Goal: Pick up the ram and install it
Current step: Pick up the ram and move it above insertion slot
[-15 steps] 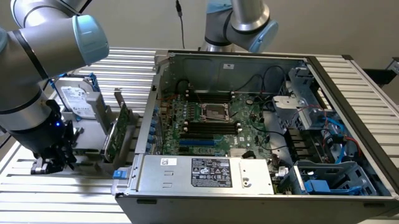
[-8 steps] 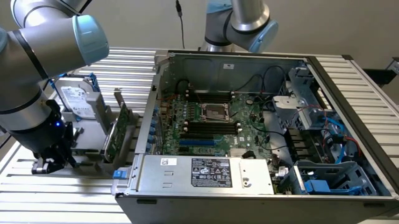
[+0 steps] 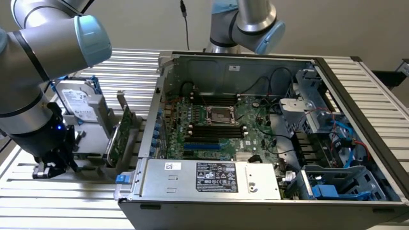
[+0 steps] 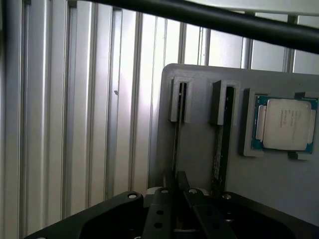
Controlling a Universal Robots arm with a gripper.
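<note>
Pincer (image 4: 177,185) down at grey holder (image 4: 199,77) on bench (image 3: 64,203). Fingers look pinched onto ram (image 4: 177,134), which stands on edge in slot farther from CPU (image 4: 285,123). Ram not lifted yet. Black motherboard slots (image 3: 217,129) look bare, so whole install left.

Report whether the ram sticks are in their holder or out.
In: one ram stick and a second stick stand on edge, slotted into the grey holder, beside the processor.
</note>
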